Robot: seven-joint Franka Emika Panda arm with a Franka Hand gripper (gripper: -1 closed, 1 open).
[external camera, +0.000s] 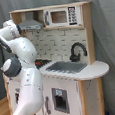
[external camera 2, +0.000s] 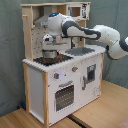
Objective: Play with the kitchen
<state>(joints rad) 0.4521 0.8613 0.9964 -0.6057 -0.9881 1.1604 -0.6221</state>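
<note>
The kitchen (external camera: 71, 90) is a white and light-wood toy with a grey hood (external camera: 33, 24), a black faucet (external camera: 77, 50) and a sink (external camera: 69, 67). In the second exterior view the kitchen (external camera 2: 45, 85) shows its red-ringed stovetop (external camera 2: 54, 61) and oven door (external camera 2: 64, 96). A metal pot (external camera 2: 50, 53) hangs just above the stovetop. My gripper (external camera 2: 47, 42) holds the pot, in front of the pegboard back. In the first exterior view the white arm (external camera: 24, 71) hides the gripper and most of the stove.
A toy microwave (external camera: 62, 16) sits on the top shelf beside the hood. The kitchen stands on a wooden floor (external camera 2: 100, 107) with a grey curtain (external camera 2: 10, 55) behind it. Knobs (external camera 2: 75, 69) line the front panel above the oven.
</note>
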